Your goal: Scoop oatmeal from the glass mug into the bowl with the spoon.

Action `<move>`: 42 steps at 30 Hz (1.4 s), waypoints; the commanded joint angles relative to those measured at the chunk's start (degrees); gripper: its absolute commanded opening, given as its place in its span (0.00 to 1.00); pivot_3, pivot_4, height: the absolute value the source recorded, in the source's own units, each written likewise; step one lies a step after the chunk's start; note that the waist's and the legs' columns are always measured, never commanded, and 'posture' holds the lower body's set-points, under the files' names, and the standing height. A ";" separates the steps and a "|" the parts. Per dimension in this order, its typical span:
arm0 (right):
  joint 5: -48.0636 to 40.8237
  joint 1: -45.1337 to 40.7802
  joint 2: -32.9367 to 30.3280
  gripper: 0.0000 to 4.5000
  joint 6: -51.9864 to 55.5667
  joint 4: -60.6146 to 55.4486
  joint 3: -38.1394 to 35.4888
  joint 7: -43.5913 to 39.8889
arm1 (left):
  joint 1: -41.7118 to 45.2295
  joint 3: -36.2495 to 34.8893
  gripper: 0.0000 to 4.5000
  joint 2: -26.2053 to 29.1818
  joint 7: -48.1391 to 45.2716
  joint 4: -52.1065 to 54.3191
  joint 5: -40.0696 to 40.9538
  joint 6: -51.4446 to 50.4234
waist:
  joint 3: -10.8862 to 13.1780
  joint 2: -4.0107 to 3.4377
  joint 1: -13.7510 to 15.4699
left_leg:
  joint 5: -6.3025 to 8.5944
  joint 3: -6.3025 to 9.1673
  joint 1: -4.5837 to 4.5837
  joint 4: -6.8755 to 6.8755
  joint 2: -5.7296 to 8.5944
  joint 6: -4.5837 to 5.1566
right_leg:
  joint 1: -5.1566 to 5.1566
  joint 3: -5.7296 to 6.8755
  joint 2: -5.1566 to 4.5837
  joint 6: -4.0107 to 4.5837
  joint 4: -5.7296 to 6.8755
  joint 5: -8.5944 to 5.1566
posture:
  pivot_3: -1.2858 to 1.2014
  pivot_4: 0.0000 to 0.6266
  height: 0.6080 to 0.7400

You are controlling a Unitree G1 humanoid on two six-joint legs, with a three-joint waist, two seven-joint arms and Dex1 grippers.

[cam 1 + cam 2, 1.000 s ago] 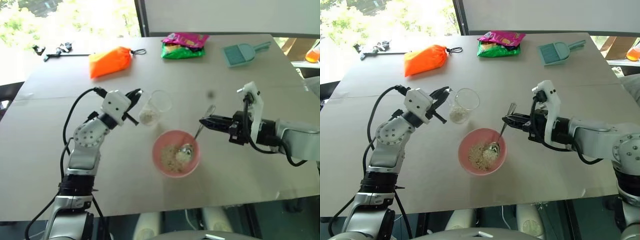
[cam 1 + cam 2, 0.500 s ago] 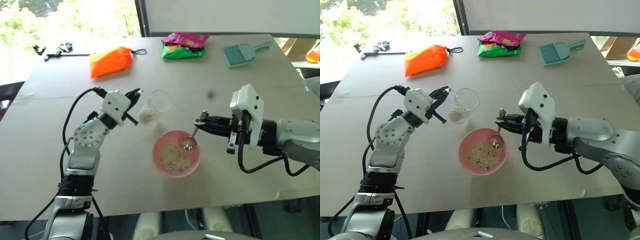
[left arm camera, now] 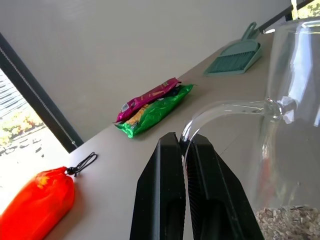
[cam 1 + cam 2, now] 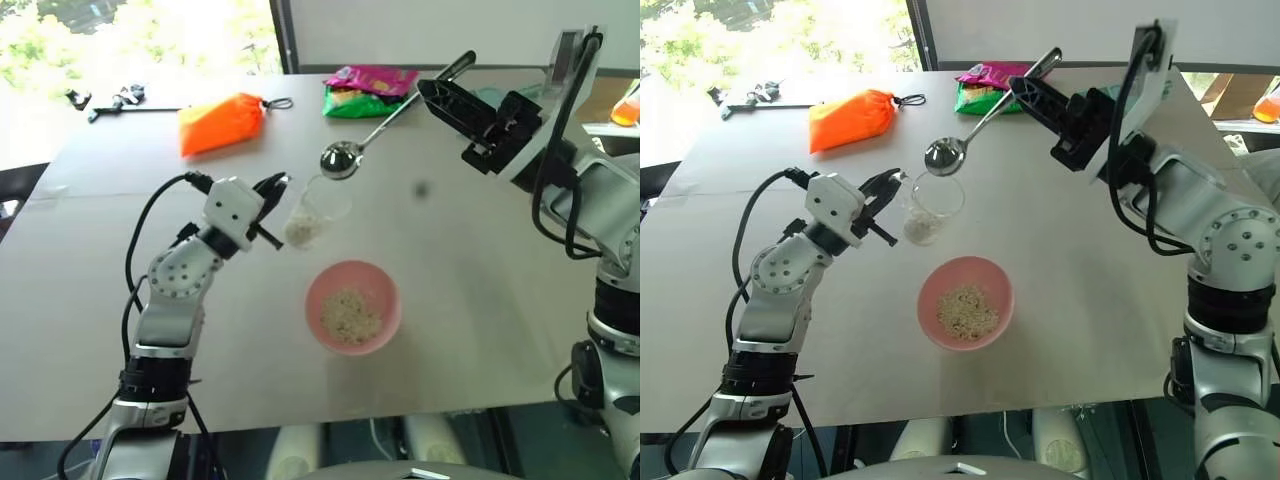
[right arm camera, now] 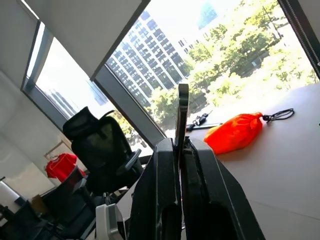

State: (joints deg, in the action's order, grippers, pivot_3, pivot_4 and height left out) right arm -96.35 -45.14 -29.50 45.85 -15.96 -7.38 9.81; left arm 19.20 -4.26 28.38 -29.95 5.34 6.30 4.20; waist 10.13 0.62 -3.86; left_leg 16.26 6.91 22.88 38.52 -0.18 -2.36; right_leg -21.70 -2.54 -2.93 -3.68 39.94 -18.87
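Table point(image 4: 480, 300): spoon point(image 4: 345, 157) above glass mug point(image 4: 310, 215).

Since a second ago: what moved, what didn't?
The right gripper, shut on the spoon, lifted it out of the bowl and swung it up over the glass mug. The left gripper stayed shut on the mug's handle; the bowl and oatmeal kept their place.

We cannot tell whether the spoon point(image 4: 340, 158) carries any oatmeal, since its bowl shows us only its shiny underside. An orange thing point(image 4: 630, 104) at the right edge is cut off. The small dark items point(image 4: 105, 100) on the worktop's point(image 4: 480, 320) far left corner are too small to name.
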 commanded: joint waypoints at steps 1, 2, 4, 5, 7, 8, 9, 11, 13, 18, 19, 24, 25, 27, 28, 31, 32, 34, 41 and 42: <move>1.24 -1.39 0.71 0.00 -0.09 -0.61 -0.09 -0.47 | 1.34 -2.39 0.01 -0.95 2.56 4.54 1.94 -2.61 | 0.00 0.00 -0.02 | 0.00 -0.01 0.00 0.00 0.00 0.00 | 0.00 0.00 -0.01 0.00 0.00 0.00 | 0.52 0.24 1.00; 1.70 -1.34 0.96 0.00 0.08 -0.54 0.06 -0.58 | 1.49 -2.36 0.01 -0.94 2.77 4.87 1.85 -3.01 | 0.00 0.00 -0.04 | 0.00 -0.01 0.00 0.00 0.01 0.00 | 0.00 -0.01 -0.01 0.00 0.00 0.00 | 0.52 0.24 1.00; 3.33 -1.36 1.19 0.00 0.60 -0.53 0.71 -1.59 | 2.04 -2.88 0.01 -1.71 4.09 5.92 2.65 -5.15 | 0.00 0.00 -0.08 | 0.00 0.01 -0.01 0.00 0.00 0.00 | -0.01 0.00 0.01 0.00 0.02 0.00 | 0.52 0.24 1.00; 4.14 -1.54 1.44 0.00 0.75 -0.35 1.00 -1.98 | 2.29 -2.92 0.01 -1.98 4.68 6.48 2.67 -6.09 | 0.00 0.00 -0.09 | 0.00 0.01 -0.01 0.00 -0.01 0.00 | -0.02 0.00 0.02 0.00 0.03 0.00 | 0.52 0.24 1.00; 7.50 -2.09 1.64 0.00 1.09 -0.23 2.19 -3.49 | 2.65 -2.85 0.01 -2.57 5.57 7.53 2.73 -7.58 | 0.00 0.00 -0.15 | 0.00 0.01 -0.01 0.00 -0.01 0.00 | -0.02 0.00 0.03 0.00 0.03 0.00 | 0.52 0.24 1.00; 10.50 -2.39 1.45 0.00 1.30 -0.45 3.45 -4.79 | 2.87 -2.80 0.01 -2.95 6.07 8.01 2.84 -8.34 | 0.00 0.00 -0.19 | 0.00 -0.01 -0.02 0.00 -0.01 0.00 | -0.02 -0.01 0.03 0.00 0.03 0.00 | 0.52 0.24 1.00; 14.02 -2.61 1.15 0.00 1.55 -1.02 5.09 -6.60 | 3.07 -2.72 0.01 -3.28 6.49 8.43 2.93 -9.02 | 0.00 -0.01 -0.19 | 0.00 -0.02 -0.02 0.00 -0.01 0.00 | -0.02 -0.02 0.03 0.00 0.03 0.00 | 0.52 0.24 1.00; 19.81 -3.22 2.16 0.00 1.51 -1.37 8.46 -9.79 | 3.35 -2.16 0.01 -4.00 7.13 9.15 2.62 -10.04 | 0.00 0.00 -0.19 | 0.00 -0.03 -0.02 0.00 -0.01 0.00 | -0.04 -0.03 0.03 0.00 0.03 0.00 | 0.52 0.24 1.00; 24.24 -4.21 4.28 0.00 0.82 0.07 11.05 -12.36 | 3.52 -1.58 0.01 -5.03 7.73 9.63 2.49 -10.97 | 0.00 -0.01 -0.22 | 0.00 0.00 -0.02 0.00 -0.01 0.00 | -0.04 -0.01 0.04 0.00 0.03 0.00 | 0.52 0.24 1.00; 32.31 -6.09 8.54 0.30 -0.60 3.91 13.02 -19.49 | 3.76 -1.68 0.00 -6.98 9.41 10.04 2.60 -13.38 | 0.00 -0.01 -0.08 | 0.00 -0.01 -0.03 0.01 -0.01 0.00 | -0.04 -0.02 0.04 0.00 0.04 0.00 | 0.52 0.24 1.00; 34.28 -6.33 8.36 0.40 -0.84 3.95 13.50 -21.22 | 3.78 -2.03 0.00 -7.36 9.95 9.91 2.80 -13.83 | 0.00 -0.01 -0.06 | 0.00 0.00 -0.02 0.01 0.00 -0.01 | -0.04 -0.01 0.03 0.00 0.04 0.00 | 0.52 0.24 1.00; 39.55 -4.01 6.07 0.91 -2.86 0.22 10.98 -27.45 | 2.58 -5.94 0.00 -10.74 11.92 8.14 7.94 -16.87 | -0.01 -0.01 -0.07 | 0.00 0.01 -0.01 0.01 0.02 -0.01 | -0.05 -0.01 0.01 0.00 0.02 0.00 | 0.52 0.24 1.00; 40.62 -2.27 5.13 0.91 -5.03 -1.21 9.08 -29.16 | 1.78 -7.18 0.00 -11.67 11.94 7.33 9.26 -16.02 | -0.01 -0.01 -0.02 | 0.00 0.01 -0.01 0.00 0.01 -0.01 | -0.05 -0.01 0.01 0.00 0.02 0.00 | 0.52 0.24 1.00; 44.36 2.03 1.90 0.91 -9.02 -3.60 6.66 -32.86 | -0.04 -9.65 0.00 -12.49 12.00 6.65 11.25 -15.87 | -0.01 0.00 0.17 | 0.00 0.04 0.00 -0.02 0.01 -0.01 | -0.04 0.03 0.00 0.00 -0.02 0.00 | 0.52 0.24 1.00; 47.48 4.49 -0.57 0.91 -10.20 -4.67 6.34 -33.87 | -0.75 -10.88 0.00 -12.74 12.19 6.82 12.28 -15.95 | -0.01 0.00 0.21 | 0.00 0.03 0.01 -0.02 0.01 0.00 | -0.03 0.03 -0.02 0.00 -0.06 0.00 | 0.52 0.24 1.00; 54.86 13.26 -8.01 0.91 -14.99 -6.46 5.33 -39.82 | -2.61 -14.02 0.00 -12.71 12.98 6.40 13.34 -13.98 | -0.01 0.03 0.46 | 0.00 -0.02 0.02 -0.03 0.06 0.00 | -0.03 0.01 -0.08 0.00 -0.08 0.00 | 0.52 0.24 1.00; 57.01 15.86 -9.49 0.91 -16.69 -6.37 4.76 -40.94 | -3.31 -14.58 0.00 -12.39 12.97 6.01 12.79 -12.74 | -0.01 0.03 0.54 | 0.00 -0.03 0.02 -0.02 0.06 0.00 | -0.04 0.01 -0.08 0.00 -0.05 0.00 | 0.52 0.24 1.00; 61.39 21.72 -11.07 0.91 -20.51 -4.46 2.40 -41.13 | -4.52 -15.77 0.00 -11.85 12.48 4.46 11.91 -9.77 | -0.01 0.04 0.56 | 0.00 -0.01 -0.02 -0.02 0.03 0.00 | -0.02 0.01 -0.04 0.00 -0.01 0.00 | 0.52 0.24 1.00; 71.20 32.94 -9.66 0.91 -32.03 2.53 -1.11 -41.72 | -3.69 -17.41 0.00 -11.04 14.09 -8.58 7.39 3.55 | -0.02 0.04 0.92 | 0.00 -0.17 -0.20 0.06 0.03 0.00 | 0.07 -0.11 -0.03 -0.01 0.08 0.01 | 0.52 0.24 1.00; 71.41 33.84 -8.99 0.91 -33.39 2.58 -1.15 -42.53 | -3.47 -17.42 0.00 -11.12 14.87 -10.56 6.41 5.55 | -0.02 0.04 0.92 | 0.00 -0.16 -0.21 0.05 0.03 0.00 | 0.07 -0.11 -0.03 -0.01 0.08 0.01 | 0.52 0.24 1.00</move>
State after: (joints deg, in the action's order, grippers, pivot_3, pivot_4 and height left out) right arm -25.90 -12.15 -39.33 16.74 -12.31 -6.67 -31.58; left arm 14.48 -20.80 16.67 -16.66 -3.44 14.67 3.40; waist 10.11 0.66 -2.94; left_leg 16.27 6.76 22.68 38.57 -0.16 -2.36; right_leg -21.63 -2.64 -2.95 -3.69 40.02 -18.87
